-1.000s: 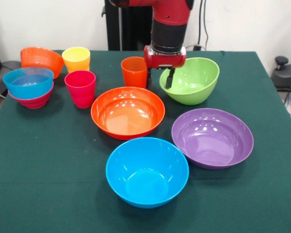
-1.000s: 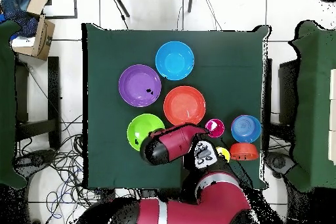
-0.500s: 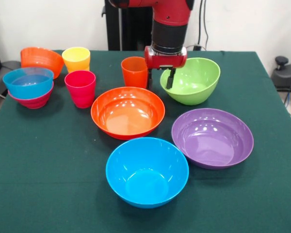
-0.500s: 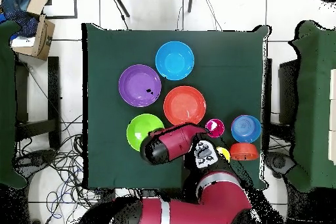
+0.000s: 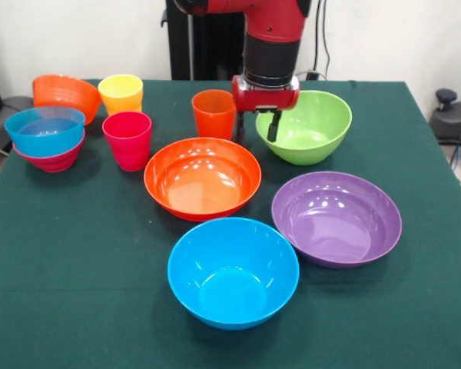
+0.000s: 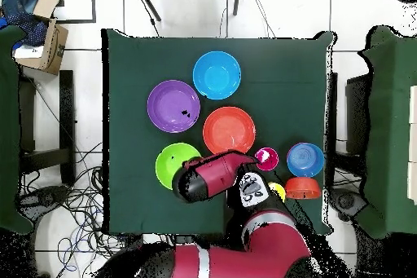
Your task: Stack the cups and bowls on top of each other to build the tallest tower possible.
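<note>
1. Front view, far left: translucent blue bowl [image 5: 44, 129] sits nested in the magenta bowl [image 5: 52, 159], whose side and base show below it. Translucent orange bowl [image 5: 65, 94] lies tilted behind.
2. Yellow cup [image 5: 121, 93], red-pink cup [image 5: 127, 139] and orange cup [image 5: 213, 114] stand upright, unstacked.
3. Large orange bowl [image 5: 203, 177], blue bowl [image 5: 233, 270] and purple bowl [image 5: 336, 217] sit apart on the table [image 5: 77, 269].
4. Gripper [image 5: 255, 128]: jaws are open at the near-left rim of the lime green bowl [image 5: 311, 127]; one finger partly hidden behind it.
5. Overhead, the arm [image 6: 208, 178] hides the orange cup and part of the lime bowl.
6. No legible writing.
</note>
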Controlling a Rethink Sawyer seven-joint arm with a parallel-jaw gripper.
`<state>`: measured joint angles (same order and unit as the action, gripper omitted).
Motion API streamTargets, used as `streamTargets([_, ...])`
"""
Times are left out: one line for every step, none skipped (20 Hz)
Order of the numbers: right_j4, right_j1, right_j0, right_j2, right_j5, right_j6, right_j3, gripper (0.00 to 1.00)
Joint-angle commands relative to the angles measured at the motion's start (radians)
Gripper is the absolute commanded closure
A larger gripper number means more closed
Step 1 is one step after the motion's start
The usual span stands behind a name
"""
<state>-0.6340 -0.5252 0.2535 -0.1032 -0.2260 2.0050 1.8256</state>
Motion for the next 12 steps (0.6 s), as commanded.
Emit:
streamTargets([0.034, 0.042, -0.03, -0.105, 0.021, 0.058, -0.087, 0.0])
streamTargets([0.035, 0.043, -0.033, -0.103, 0.021, 0.06, -0.09, 0.0])
streamTargets([0.037, 0.047, -0.037, -0.101, 0.02, 0.062, -0.095, 0.0])
streamTargets([0.037, 0.05, -0.04, -0.099, 0.022, 0.064, -0.099, 0.0])
streamTargets([0.038, 0.053, -0.043, -0.098, 0.023, 0.066, -0.102, 0.0])
streamTargets([0.038, 0.055, -0.045, -0.097, 0.023, 0.067, -0.105, 0.0])
streamTargets([0.039, 0.056, -0.046, -0.097, 0.024, 0.068, -0.106, 0.0])
streamTargets([0.04, 0.057, -0.047, -0.097, 0.025, 0.068, -0.107, 0.0])
streamTargets([0.041, 0.058, -0.048, -0.097, 0.026, 0.068, -0.108, 0.0])
streamTargets([0.042, 0.059, -0.049, -0.097, 0.026, 0.069, -0.109, 0.0])
streamTargets([0.044, 0.06, -0.052, -0.097, 0.027, 0.072, -0.111, 0.0])
streamTargets([0.046, 0.06, -0.052, -0.098, 0.026, 0.073, -0.11, 0.0])
